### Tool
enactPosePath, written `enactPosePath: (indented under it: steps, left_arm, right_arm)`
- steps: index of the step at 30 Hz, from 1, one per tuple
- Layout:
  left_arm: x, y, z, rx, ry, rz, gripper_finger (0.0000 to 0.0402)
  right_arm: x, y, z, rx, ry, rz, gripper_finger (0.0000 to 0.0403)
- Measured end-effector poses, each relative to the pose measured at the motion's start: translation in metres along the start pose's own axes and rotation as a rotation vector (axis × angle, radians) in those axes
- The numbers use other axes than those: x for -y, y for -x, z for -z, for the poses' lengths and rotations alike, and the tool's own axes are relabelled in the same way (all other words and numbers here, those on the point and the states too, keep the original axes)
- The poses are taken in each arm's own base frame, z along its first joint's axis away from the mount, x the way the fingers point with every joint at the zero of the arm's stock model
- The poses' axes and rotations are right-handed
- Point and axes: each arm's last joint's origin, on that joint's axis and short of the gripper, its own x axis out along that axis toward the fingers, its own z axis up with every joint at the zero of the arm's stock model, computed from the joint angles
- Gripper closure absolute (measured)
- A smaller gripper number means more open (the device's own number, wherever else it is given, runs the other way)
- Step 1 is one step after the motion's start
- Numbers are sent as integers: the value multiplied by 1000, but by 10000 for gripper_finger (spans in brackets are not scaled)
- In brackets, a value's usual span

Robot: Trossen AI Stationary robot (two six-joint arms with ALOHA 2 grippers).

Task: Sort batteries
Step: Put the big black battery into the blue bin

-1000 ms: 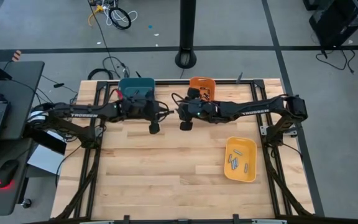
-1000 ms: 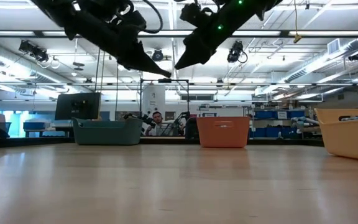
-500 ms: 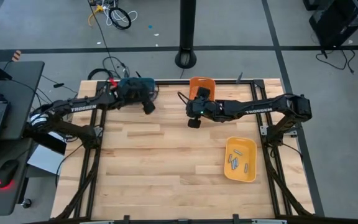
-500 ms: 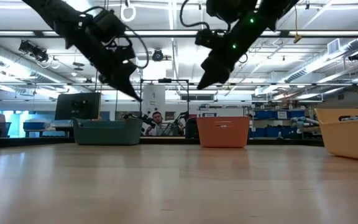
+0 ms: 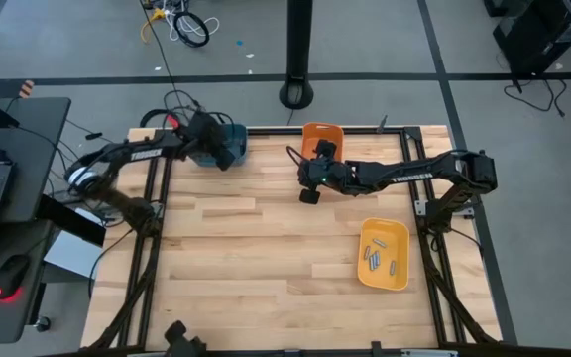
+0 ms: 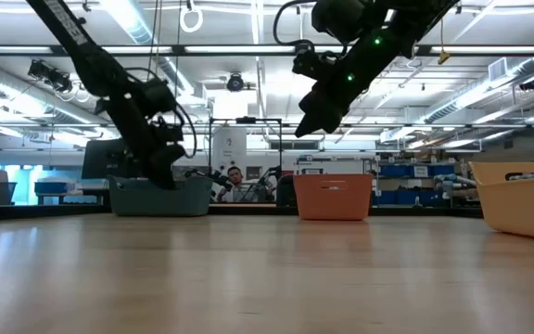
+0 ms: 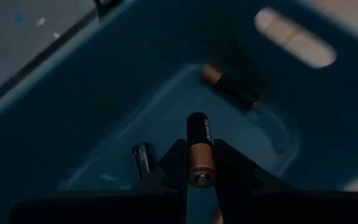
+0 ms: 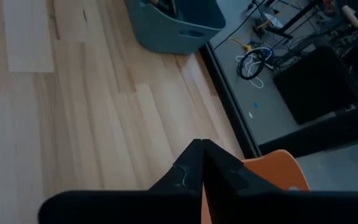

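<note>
Over teal bin [image 7: 73, 118]: left gripper [image 7: 199, 163] pinches battery [image 7: 200, 149]; right gripper [image 8: 202, 163] closed, empty.

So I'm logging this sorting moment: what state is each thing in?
Left claw: shut on a black-and-copper cylindrical battery, over the teal plastic bin.
Right claw: shut, empty.
Orange plastic bin: upright.
Yellow plastic bin: holds batteries.
</note>
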Motion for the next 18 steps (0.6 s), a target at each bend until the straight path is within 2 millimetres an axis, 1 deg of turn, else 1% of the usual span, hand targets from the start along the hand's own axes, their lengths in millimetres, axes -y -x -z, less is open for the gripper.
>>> enactPosePath:
  steps: [4,6,10,14,16,18]
  left_arm:
    - [-5,-17,6,-61,11,-1,344]
    - [-6,-22,5,-71,10,-10,344]
    - [-7,-28,0,-92,9,-21,344]
    - [-8,-30,-5,-125,14,-45,343]
    - [-9,-29,-7,-132,15,-53,326]
    - [-9,-29,-9,-134,16,-54,295]
  right_arm:
    - [2,-1,1,-4,2,4,388]
    - [4,-2,1,-7,-1,9,382]
    - [8,-4,3,-15,-10,19,373]
    - [10,-5,3,-18,-13,23,377]
    - [10,-5,3,-18,-13,23,380]
    - [10,-5,3,-18,-17,23,382]
